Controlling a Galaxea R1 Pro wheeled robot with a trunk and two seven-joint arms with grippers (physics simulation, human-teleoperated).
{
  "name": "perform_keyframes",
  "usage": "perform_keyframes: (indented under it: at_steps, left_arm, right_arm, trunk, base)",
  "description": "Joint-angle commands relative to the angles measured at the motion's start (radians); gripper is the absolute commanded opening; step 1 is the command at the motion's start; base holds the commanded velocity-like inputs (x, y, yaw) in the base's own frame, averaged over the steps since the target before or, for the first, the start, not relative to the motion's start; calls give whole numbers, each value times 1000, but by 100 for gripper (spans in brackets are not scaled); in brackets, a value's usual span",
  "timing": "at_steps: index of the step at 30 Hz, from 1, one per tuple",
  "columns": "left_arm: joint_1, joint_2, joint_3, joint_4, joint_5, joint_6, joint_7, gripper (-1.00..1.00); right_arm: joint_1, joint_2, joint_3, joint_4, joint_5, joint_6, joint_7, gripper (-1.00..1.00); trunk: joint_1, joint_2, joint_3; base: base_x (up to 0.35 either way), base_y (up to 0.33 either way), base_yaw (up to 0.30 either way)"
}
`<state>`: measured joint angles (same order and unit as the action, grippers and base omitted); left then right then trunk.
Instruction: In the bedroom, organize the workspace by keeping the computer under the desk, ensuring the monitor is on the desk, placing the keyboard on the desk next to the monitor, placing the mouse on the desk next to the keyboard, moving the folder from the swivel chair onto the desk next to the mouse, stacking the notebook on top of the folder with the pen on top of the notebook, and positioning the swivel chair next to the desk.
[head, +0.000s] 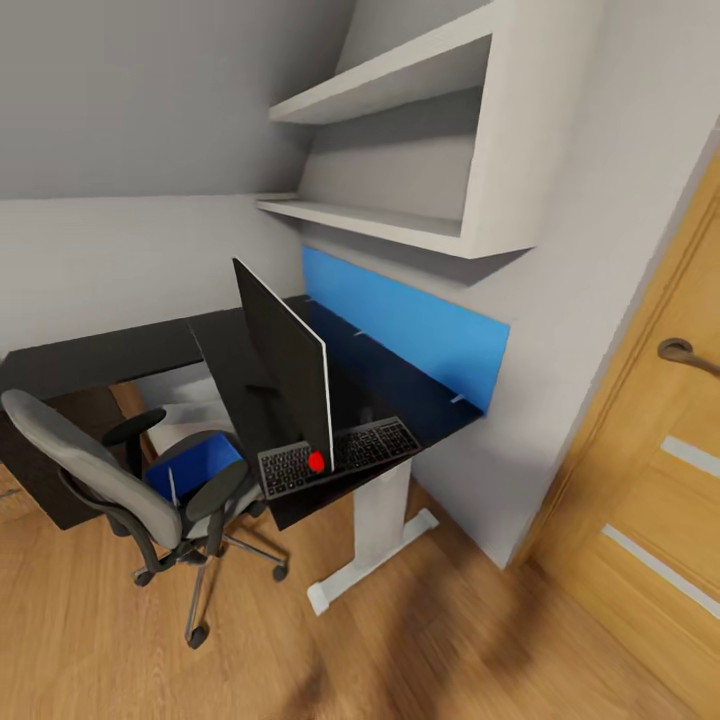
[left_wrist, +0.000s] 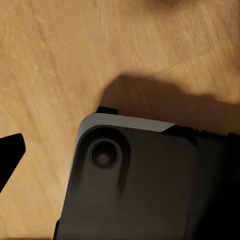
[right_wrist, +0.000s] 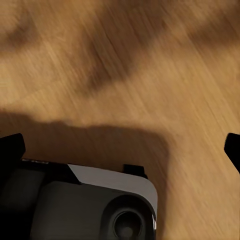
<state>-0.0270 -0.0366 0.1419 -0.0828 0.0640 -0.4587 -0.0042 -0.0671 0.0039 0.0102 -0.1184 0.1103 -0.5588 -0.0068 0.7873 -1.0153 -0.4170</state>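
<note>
Your left pincer (left_wrist: 10, 152) shows one dark fingertip over bare wood floor (left_wrist: 60, 60); its opening can't be told. Your right pincer (right_wrist: 125, 145) stands wide, holding nothing. Far ahead of both: swivel chair (head: 120, 480) carrying the folder (head: 195, 465), then the desk (head: 390, 385) with monitor (head: 285, 360) and keyboard (head: 345, 452).

Glossy black desk (head: 240, 350) bearing monitor (head: 285, 355) and keyboard (head: 345, 452) at its front edge.
</note>
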Motion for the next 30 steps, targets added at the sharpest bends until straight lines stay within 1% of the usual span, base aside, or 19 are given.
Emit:
perform_keyframes:
  at_steps: [1, 7, 13, 27, 30]
  left_arm:
    - [-1, 0, -1, 1, 7, -3, 0, 100]
    - [-1, 0, -1, 0, 7, -3, 0, 100]
    - [-1, 0, -1, 1, 7, -3, 0, 100]
    - [-1, 0, 0, 1, 7, -3, 0, 100]
    - [-1, 0, 0, 1, 7, -3, 0, 100]
  right_arm:
    - [0, 0, 0, 1, 4, -3, -1, 100]
    - [0, -1, 1, 1, 5, -3, 0, 100]
    - [0, -1, 1, 1, 5, -4, 0, 100]
    - [0, -1, 2, 1, 5, -3, 1, 100]
    - [0, -1, 2, 0, 5, -3, 0, 100]
  trunk:
    - [0, -1, -2]
    - [0, -1, -8]
    - [0, -1, -10]
    - [0, -1, 6]
    - [0, -1, 7]
  base:
    - [0, 0, 115]
    - [0, 0, 51]
    - [0, 0, 12]
    - [0, 0, 1]
    - [0, 0, 145]
